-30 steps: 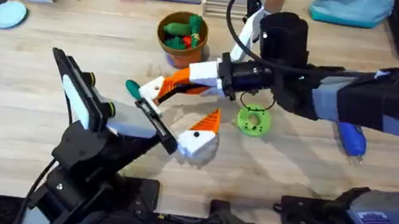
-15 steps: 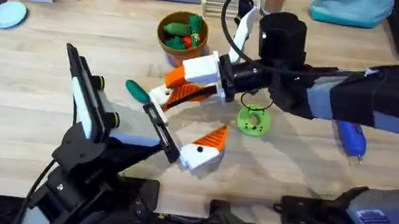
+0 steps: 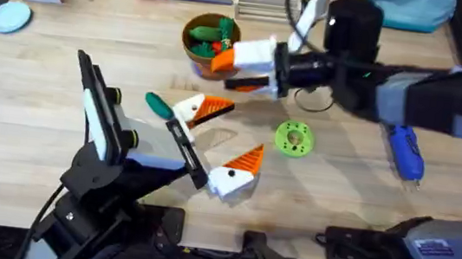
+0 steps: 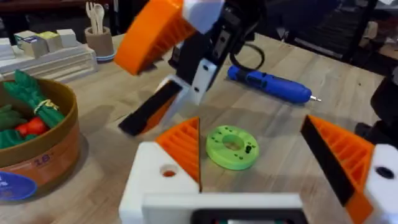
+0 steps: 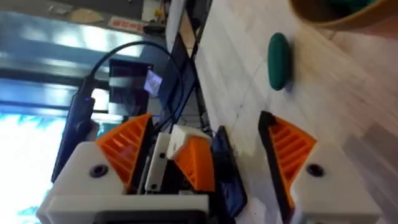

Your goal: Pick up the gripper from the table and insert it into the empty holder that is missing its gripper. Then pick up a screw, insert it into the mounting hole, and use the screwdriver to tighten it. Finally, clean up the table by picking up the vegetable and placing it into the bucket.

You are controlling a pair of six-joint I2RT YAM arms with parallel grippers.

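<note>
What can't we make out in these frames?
- Bucket contents: partly covered by the right gripper in overhead, and cut off by the frame edge in left wrist.
- Screwdriver: one end lies under the right arm in overhead.
- Loose gripper: the left arm's link covers the joint, so I cannot tell whether it is seated.
- Screws: too small to pick out on the table.

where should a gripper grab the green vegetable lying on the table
Grip the vegetable across its narrow middle, coming straight down from above. It lies flat on the bare table, a smooth rounded oblong angled diagonally, so the fingers should close across its short axis. Its near end sits close to the loose gripper, so probably favour the far half.
</note>
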